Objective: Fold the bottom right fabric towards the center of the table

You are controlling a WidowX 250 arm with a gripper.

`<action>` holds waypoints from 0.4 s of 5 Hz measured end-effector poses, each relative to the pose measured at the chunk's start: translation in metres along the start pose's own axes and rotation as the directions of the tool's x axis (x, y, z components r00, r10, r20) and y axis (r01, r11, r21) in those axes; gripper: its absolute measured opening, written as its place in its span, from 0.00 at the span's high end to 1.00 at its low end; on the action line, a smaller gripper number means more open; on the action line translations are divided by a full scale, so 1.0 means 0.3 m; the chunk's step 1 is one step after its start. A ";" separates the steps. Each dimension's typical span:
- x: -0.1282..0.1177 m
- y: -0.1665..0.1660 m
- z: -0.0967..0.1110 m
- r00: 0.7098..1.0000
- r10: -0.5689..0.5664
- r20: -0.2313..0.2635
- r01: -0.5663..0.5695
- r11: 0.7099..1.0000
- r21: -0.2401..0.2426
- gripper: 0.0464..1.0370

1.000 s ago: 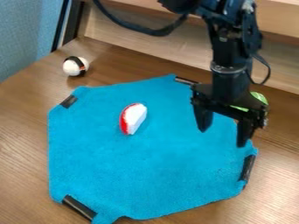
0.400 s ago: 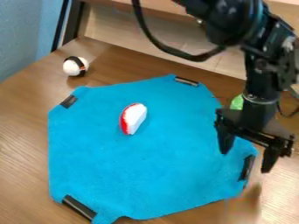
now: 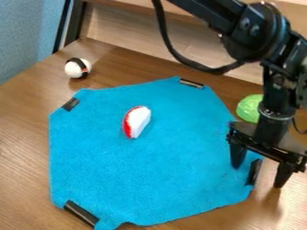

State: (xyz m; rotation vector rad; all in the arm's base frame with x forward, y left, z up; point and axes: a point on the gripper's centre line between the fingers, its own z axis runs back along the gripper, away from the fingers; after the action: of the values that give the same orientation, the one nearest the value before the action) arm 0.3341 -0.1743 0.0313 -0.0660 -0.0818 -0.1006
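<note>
The bright blue, many-sided fabric (image 3: 150, 179) lies spread flat on the brown wooden table (image 3: 24, 148), its four o'clock edge unfolded. There the black two-finger gripper (image 3: 258, 175) hangs with its claw spread wide – one finger over the cloth, the other out past its rim, a short black strip (image 3: 254, 172) between them. A red-and-white wedge-shaped object (image 3: 137, 121) sits on the fabric, toward eleven o'clock from its middle – a rounded green object (image 3: 248, 108) lies off it at two o'clock.
</note>
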 end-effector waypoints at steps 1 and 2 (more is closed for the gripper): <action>-0.005 -0.005 -0.017 1.000 0.006 -0.007 -0.006 1.000 0.011 0.04; 0.004 -0.008 -0.023 1.000 0.024 -0.007 -0.024 1.000 0.013 0.07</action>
State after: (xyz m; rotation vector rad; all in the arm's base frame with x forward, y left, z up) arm 0.3355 -0.1771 0.0246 -0.0541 -0.0747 -0.0767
